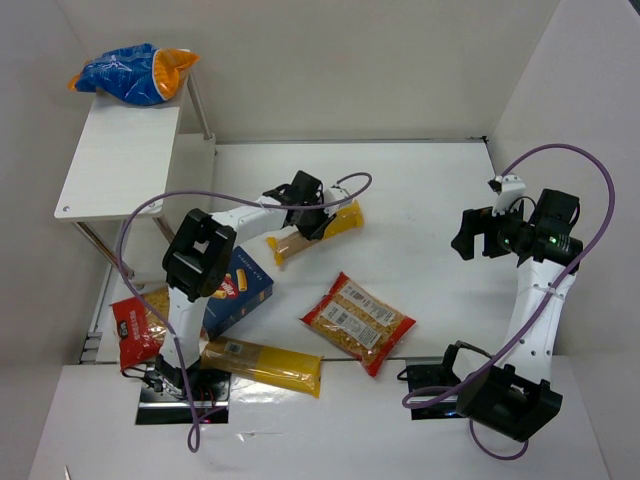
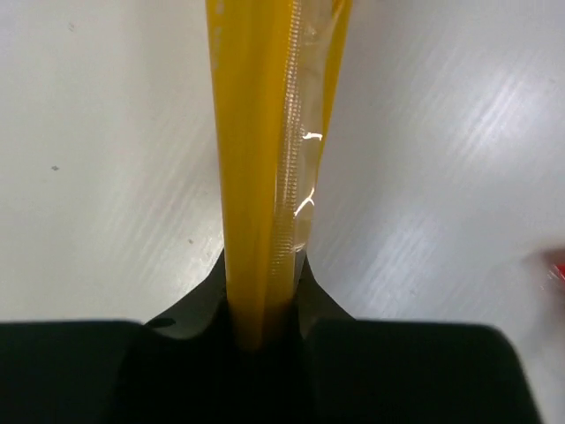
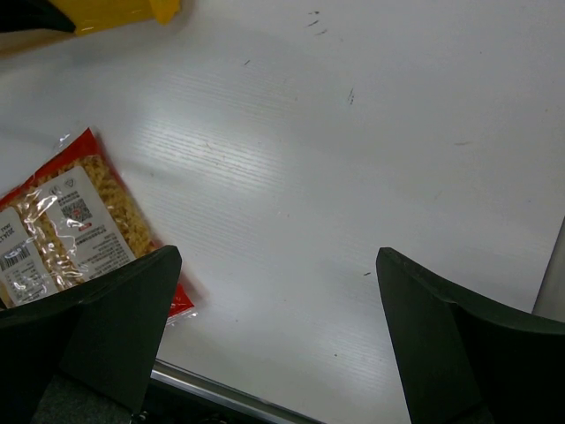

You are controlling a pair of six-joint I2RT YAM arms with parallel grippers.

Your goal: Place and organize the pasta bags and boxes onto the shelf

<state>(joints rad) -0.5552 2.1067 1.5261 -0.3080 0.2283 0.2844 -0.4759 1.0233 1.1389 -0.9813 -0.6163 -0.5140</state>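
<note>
My left gripper point(image 1: 312, 221) is shut on a long narrow yellow pack point(image 1: 322, 231) near the table's middle; in the left wrist view the pack point(image 2: 265, 159) runs straight out from between the jaws. A second long yellow pack point(image 1: 262, 364) lies near the left arm's base. The blue pasta box point(image 1: 240, 292) lies beside it. One red-trimmed pack point(image 1: 358, 322) lies at centre, also in the right wrist view point(image 3: 62, 230). Another red-trimmed pack point(image 1: 135, 328) lies at far left. The blue-and-orange pack point(image 1: 135, 74) sits on the white shelf point(image 1: 120, 160). My right gripper point(image 1: 478, 233) is open and empty.
White walls enclose the table on the far, left and right sides. The shelf's metal legs point(image 1: 200, 105) stand at the table's far left corner. Purple cables point(image 1: 560, 160) loop above both arms.
</note>
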